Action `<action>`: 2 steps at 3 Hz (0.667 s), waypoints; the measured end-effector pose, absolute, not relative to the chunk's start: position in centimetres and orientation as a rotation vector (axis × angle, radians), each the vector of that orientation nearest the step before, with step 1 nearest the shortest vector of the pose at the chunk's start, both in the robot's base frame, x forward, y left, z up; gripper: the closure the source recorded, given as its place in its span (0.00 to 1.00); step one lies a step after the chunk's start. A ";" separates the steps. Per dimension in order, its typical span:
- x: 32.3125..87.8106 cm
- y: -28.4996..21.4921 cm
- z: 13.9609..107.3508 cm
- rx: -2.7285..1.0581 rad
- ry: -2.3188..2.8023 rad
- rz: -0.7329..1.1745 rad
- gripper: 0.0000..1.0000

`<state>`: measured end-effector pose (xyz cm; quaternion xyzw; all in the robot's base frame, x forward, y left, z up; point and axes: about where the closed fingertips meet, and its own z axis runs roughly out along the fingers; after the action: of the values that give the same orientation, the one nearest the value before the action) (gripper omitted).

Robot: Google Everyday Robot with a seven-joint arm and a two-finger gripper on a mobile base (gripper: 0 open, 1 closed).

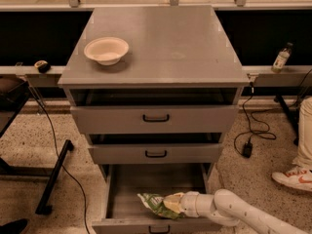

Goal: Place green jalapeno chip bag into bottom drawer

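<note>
While the gripper, opening around the bag, hangs low inside the open drawer, this looks like the placing step, with letting go under way.

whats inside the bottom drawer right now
The green jalapeno chip bag, being released by the gripper reaching in from the right. The bottom drawer floor beneath them and behind its front panel is hidden.

You're in a lab or test room: a grey cabinet of 3 drawers on speckled floor, a plug, a bottle, someone's sneaker. The hand is releasing the bag in the bottom drawer.
</note>
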<state>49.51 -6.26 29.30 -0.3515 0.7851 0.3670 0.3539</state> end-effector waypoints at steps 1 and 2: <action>50.4 -5.6 28.5 -0.878 2.015 0.961 0.58; 51.4 -4.7 28.2 -0.863 1.998 0.967 0.35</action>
<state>51.44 -4.73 28.23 -0.3364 0.7791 0.3771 0.3710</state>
